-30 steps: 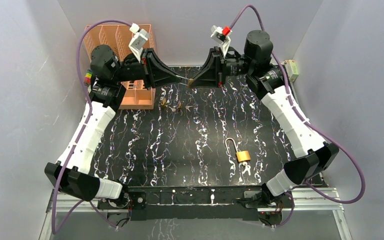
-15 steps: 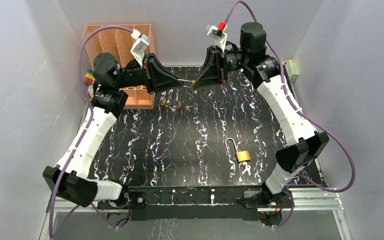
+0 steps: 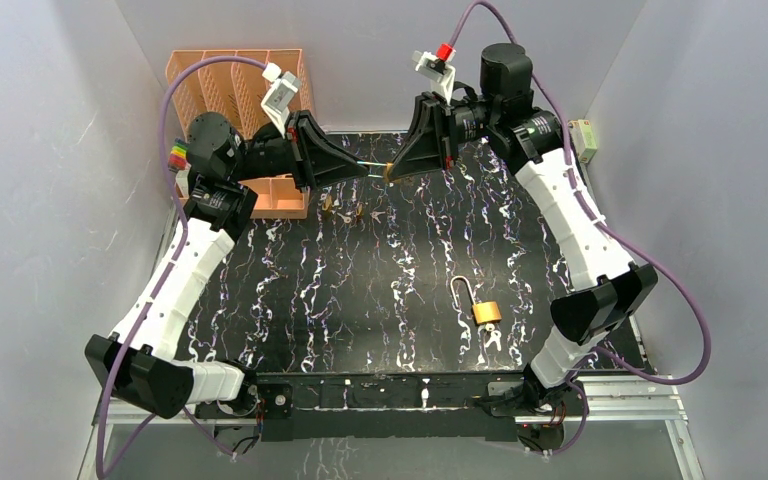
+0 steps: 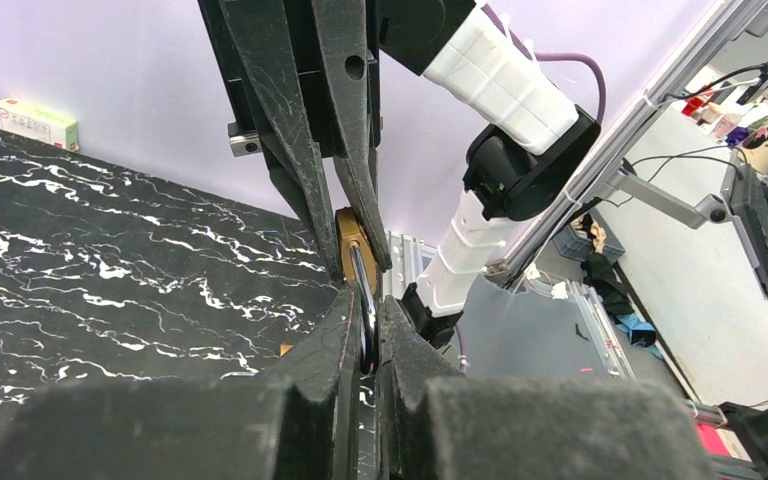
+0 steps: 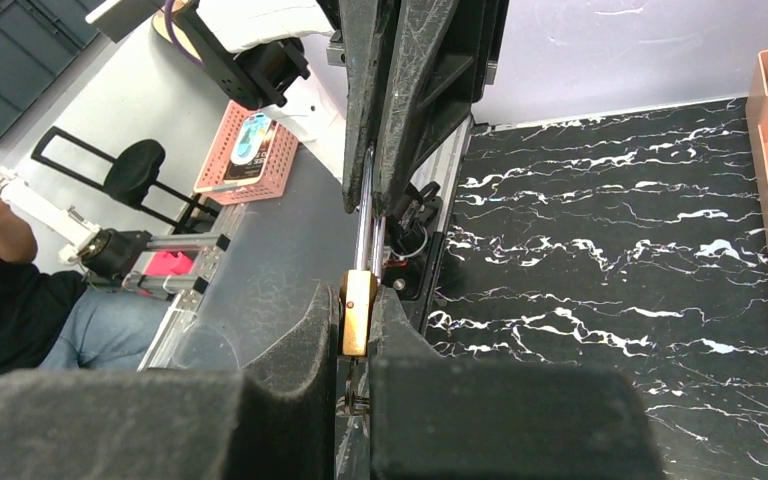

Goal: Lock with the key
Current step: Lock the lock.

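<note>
You have the padlock (image 3: 380, 168) up in the air between the two arms, over the far edge of the table (image 3: 290, 300), about midway along it. Your left pincer (image 4: 364, 330) is clamped together on the steel shackle (image 4: 368, 300). Your right pincer (image 5: 357, 335) is clamped on the flat faces of the brass body (image 5: 357, 305).

Expect the padlock to be rigid and dense for its bulk, with nothing that gives or breaks. The risk is slip: the metal looks smooth. The shackle is a thin round bar, so it will likely roll or pivot in the pads if you twist. The body is the better hold. Its broad flat faces sit square in the pads, so push the shackle home along its own line, against that grip.

Something small hangs under the body in the right wrist view. Whether it is a key you cannot tell.

A second padlock (image 3: 484, 308) lies toward the near right corner with its shackle open, and keys (image 3: 491, 339) touch it on the near side. Those keys are thin and flat on the table, so they would be awkward to pinch.
</note>
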Tool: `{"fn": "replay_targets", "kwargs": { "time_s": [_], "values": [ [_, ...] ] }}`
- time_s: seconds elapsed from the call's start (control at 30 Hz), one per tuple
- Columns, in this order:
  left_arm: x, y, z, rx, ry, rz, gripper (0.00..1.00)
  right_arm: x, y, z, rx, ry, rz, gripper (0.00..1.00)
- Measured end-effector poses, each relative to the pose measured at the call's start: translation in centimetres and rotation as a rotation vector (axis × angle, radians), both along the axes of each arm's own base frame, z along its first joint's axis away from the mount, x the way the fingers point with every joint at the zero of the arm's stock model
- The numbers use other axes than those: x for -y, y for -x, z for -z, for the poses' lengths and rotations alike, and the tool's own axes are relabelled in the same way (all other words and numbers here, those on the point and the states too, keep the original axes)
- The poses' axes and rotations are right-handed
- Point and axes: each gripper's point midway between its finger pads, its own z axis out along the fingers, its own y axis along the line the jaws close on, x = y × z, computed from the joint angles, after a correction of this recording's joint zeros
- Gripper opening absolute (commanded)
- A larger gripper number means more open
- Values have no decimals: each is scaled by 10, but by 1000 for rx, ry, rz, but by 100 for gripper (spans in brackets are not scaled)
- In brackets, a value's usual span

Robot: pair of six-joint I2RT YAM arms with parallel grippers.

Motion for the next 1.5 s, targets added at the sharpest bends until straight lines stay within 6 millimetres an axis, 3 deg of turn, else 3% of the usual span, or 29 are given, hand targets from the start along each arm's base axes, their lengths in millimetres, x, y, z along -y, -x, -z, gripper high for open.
{"fn": "replay_targets", "kwargs": {
  "time_s": [0.63, 1.07, 1.5],
  "values": [
    [2, 1, 1, -121, 37, 23, 0, 2, -2, 2, 54, 17, 57, 0],
    [3, -4, 5, -101, 52, -1, 0, -5, 0, 3, 45, 29, 69, 0],
    [6, -5, -5, -71, 99, -48, 0, -9, -4, -6, 79, -5, 76, 0]
  ]
}}
